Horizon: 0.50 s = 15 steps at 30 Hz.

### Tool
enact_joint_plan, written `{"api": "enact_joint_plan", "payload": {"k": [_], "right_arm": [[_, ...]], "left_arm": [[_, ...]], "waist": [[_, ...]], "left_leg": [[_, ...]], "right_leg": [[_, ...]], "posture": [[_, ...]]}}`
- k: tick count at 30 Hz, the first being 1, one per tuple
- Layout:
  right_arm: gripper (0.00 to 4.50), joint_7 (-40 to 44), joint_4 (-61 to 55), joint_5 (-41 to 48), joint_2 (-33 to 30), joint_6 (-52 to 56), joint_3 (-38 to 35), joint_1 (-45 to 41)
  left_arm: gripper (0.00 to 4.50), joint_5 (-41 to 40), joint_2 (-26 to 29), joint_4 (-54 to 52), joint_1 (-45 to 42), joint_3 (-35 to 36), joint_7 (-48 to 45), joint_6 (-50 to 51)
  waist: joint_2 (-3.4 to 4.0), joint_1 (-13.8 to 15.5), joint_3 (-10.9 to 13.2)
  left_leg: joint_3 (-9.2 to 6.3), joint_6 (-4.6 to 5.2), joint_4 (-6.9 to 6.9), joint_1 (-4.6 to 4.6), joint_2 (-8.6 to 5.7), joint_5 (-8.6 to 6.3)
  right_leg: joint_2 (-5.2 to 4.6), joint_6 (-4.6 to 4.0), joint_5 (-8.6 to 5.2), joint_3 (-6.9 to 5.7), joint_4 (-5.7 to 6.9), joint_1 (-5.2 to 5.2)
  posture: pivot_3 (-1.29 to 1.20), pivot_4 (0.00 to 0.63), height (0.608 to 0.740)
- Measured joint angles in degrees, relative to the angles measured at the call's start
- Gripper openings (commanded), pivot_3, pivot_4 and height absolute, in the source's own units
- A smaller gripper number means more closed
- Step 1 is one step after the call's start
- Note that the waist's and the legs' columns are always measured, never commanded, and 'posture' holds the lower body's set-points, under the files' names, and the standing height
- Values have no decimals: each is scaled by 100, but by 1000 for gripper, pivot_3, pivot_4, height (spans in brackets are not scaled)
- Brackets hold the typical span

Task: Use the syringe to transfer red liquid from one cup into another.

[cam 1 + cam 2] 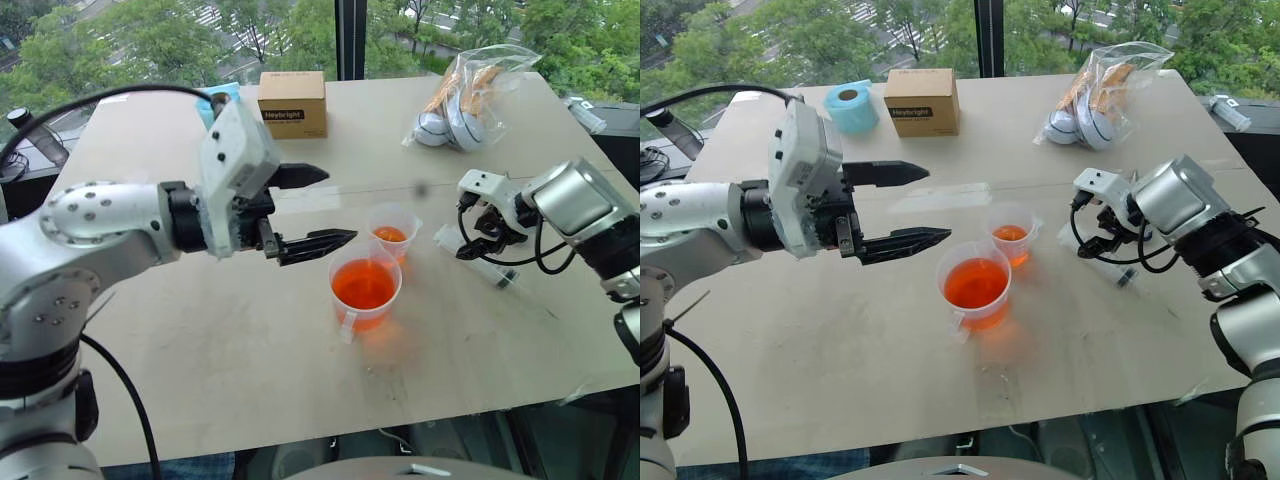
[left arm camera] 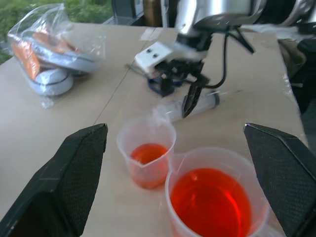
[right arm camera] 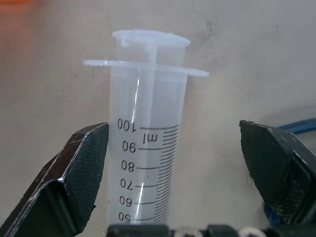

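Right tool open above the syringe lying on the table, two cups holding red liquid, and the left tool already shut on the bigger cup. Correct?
Not quite. The left tool is open and holds nothing, hovering beside the bigger cup, as the left eye view shows. The rest stands.

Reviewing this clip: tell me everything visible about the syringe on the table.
The syringe is clear plastic with black graduation marks reading up to 100 ml, a flat finger flange and its plunger pushed fully in. No red liquid shows in its barrel. It lies flat on the table, to the right of the two cups. The right end effector hangs open just above it, one finger on each side of the barrel, not yet closed on it.
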Motion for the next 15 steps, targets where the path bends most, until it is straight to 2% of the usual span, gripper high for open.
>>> {"api": "enact_joint_plan", "payload": {"k": [3, 5, 6, 10, 11, 15], "right_arm": [[4466, 78, 70, -64, 26, 18, 96, -85], [3956, 91, 88, -99, 126, 143, 132, -94], [3677, 96, 87, -101, 197, 246, 169, -95], [1694, 108, 50, -49, 309, 712, 235, -95], [1521, 81, 11, -39, 328, 817, 234, -101], [1478, -43, -134, 40, 405, 1123, 214, -103]], "left_arm": [[4500, -197, 0, 11, -20, -5, 68, 71], [4500, -286, 36, 12, -107, -10, 55, 96], [4500, -312, 82, 9, -132, -12, 28, 107], [4500, -469, 101, 8, -146, -41, -13, 131], [4500, -490, 101, 9, -148, -47, -10, 130], [4500, -510, 103, 6, -149, -69, -5, 130]], "waist": [[-1, -2, 0], [-1, -1, 0], [-1, -3, 0], [-1, -1, 0], [-1, 0, 0], [-1, -2, 0]], "left_leg": [[-1, -1, 0, 1, 0, 1], [0, -2, 1, 0, 0, 1], [0, -3, 1, 0, 0, 2], [-1, -4, 1, 0, 0, 2], [-1, -4, 3, 0, 0, 2], [-1, -4, 5, 0, 0, 2]], "right_leg": [[1, 0, 0, -1, 0, 0], [10, 0, 0, -3, 0, 0], [17, 0, 0, -3, 0, 0], [18, 0, 0, -1, 0, 0], [18, 0, 0, -1, 1, 0], [20, 0, 0, -1, 3, 0]], "posture": [[0, 150, 740], [0, 150, 740], [0, 150, 740], [0, 150, 740], [0, 150, 740], [0, 150, 740]]}}
